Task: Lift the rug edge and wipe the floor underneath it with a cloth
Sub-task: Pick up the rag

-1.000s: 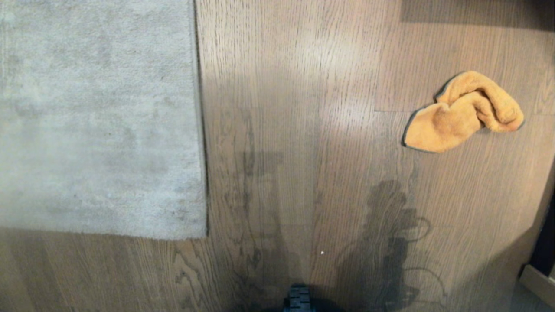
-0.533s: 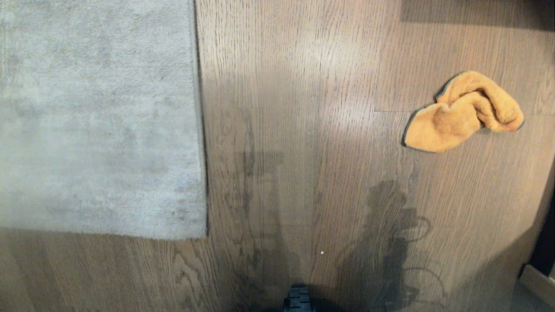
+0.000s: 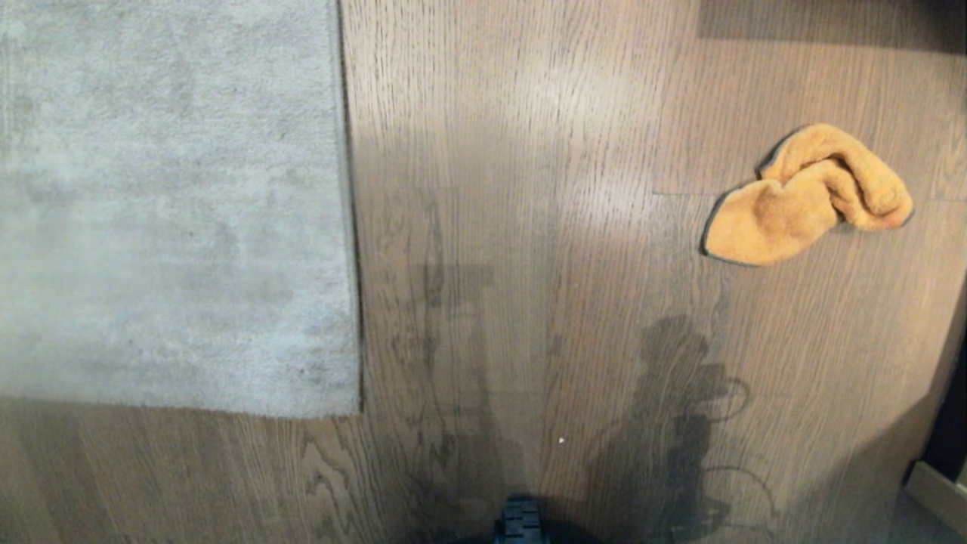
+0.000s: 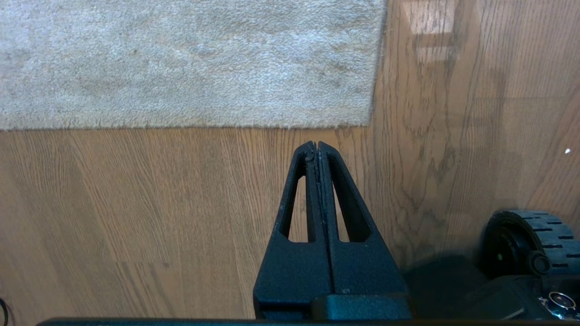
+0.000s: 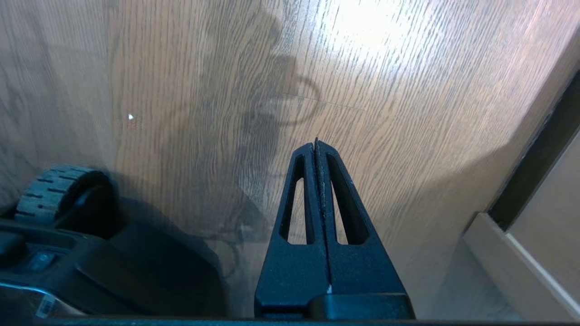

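The pale grey rug lies flat at the left, its rug edge [image 3: 349, 227] running straight down to a square corner [image 3: 355, 412]. The rug edge [image 4: 190, 124] also shows in the left wrist view, just beyond my left gripper [image 4: 316, 146], which is shut with nothing in it above the floor [image 4: 136, 203]. A crumpled orange-yellow cloth [image 3: 804, 198] lies on the floor [image 3: 529, 189] at the right, far from the rug. My right gripper [image 5: 316, 144] is shut and holds nothing, hanging over bare floor [image 5: 408, 113]. Neither arm shows in the head view.
The robot's base wheel [image 3: 520, 521] pokes in at the bottom middle, a base wheel [image 4: 525, 240] shows beside the left gripper, and a base wheel [image 5: 54, 190] sits beside the right gripper. A pale skirting and dark gap [image 5: 521, 213] stand at the right.
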Motion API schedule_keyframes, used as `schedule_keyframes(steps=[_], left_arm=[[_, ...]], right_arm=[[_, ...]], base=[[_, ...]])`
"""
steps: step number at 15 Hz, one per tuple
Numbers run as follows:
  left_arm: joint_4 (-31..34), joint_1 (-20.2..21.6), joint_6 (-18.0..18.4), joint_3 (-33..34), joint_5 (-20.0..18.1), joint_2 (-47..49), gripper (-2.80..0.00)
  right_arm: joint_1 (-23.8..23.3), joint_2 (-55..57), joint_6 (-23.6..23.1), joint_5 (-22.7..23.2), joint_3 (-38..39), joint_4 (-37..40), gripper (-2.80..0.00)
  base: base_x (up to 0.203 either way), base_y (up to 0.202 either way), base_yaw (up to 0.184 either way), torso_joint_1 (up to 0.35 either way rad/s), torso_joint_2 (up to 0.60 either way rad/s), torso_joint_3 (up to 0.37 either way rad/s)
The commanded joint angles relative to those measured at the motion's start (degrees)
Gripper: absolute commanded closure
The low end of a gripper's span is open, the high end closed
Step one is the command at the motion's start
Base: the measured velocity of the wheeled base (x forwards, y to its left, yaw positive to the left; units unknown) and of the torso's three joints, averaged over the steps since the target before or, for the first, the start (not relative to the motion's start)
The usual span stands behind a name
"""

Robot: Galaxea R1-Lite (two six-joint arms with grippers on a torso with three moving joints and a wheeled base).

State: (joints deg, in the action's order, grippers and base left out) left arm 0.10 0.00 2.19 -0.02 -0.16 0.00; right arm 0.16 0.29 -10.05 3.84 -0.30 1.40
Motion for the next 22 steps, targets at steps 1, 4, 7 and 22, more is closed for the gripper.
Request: schedule_keyframes(steps=[1,4,7,22], left_arm=[[0.0,0.0,0.0,0.0,0.0,0.0,0.0],[0.0,0.0,0.0,0.0,0.0,0.0,0.0],[0.0,0.0,0.0,0.0,0.0,0.0,0.0],[0.0,0.0,0.0,0.0,0.0,0.0,0.0]], right_arm=[[0.0,0.1,-0.4,0.1,0.0,-0.1,0.0],[0.1,-0.2,-0.6,0.1,-0.4,-0.5,0.0],[0.1,0.0,-1.4,0.3,-2.4,0.2,0.0],[11.1,26.9,-1.1,1.8,-17.5,-6.5,-2.8]], base=[[0.0,0.0,0.0,0.0,0.0,0.0],[0.0,0.0,0.0,0.0,0.0,0.0],[0.0,0.0,0.0,0.0,0.0,0.0],[0.0,0.0,0.0,0.0,0.0,0.0]])
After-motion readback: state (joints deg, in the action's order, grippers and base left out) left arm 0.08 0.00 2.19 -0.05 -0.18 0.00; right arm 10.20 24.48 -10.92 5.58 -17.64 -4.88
